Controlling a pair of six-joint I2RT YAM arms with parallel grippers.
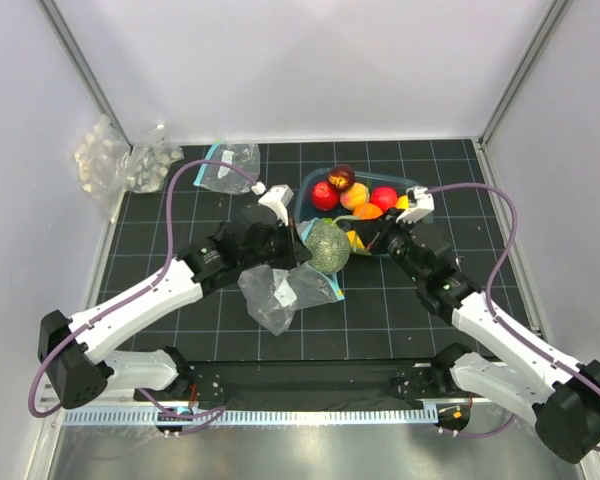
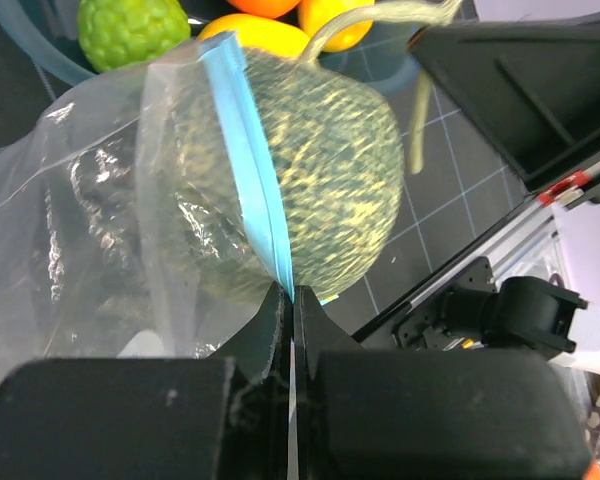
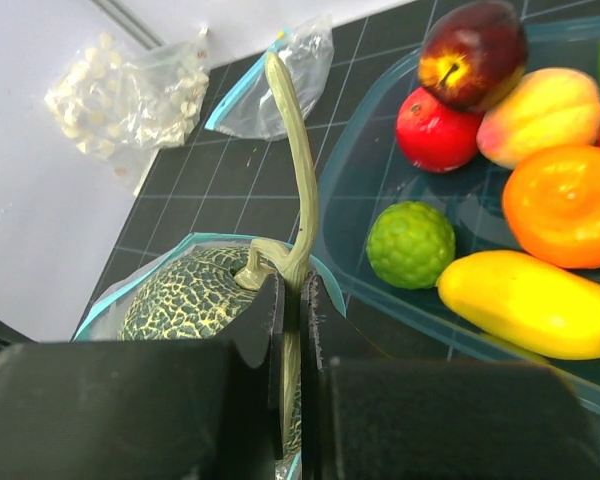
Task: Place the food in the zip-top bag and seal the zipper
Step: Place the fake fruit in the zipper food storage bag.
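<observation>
The dull-green melon sits in the mouth of the clear zip-top bag, whose teal zipper strip rings it. My left gripper is shut on the teal zipper strip at the bag's mouth, and the melon lies just beyond it. My right gripper is shut on the melon's pale stem, above the melon. In the top view the left gripper is at the melon's left and the right gripper at its right.
A clear teal tray behind holds red balls, an orange, a green ball and a yellow fruit. A second zip bag and packs of white lumps lie far left.
</observation>
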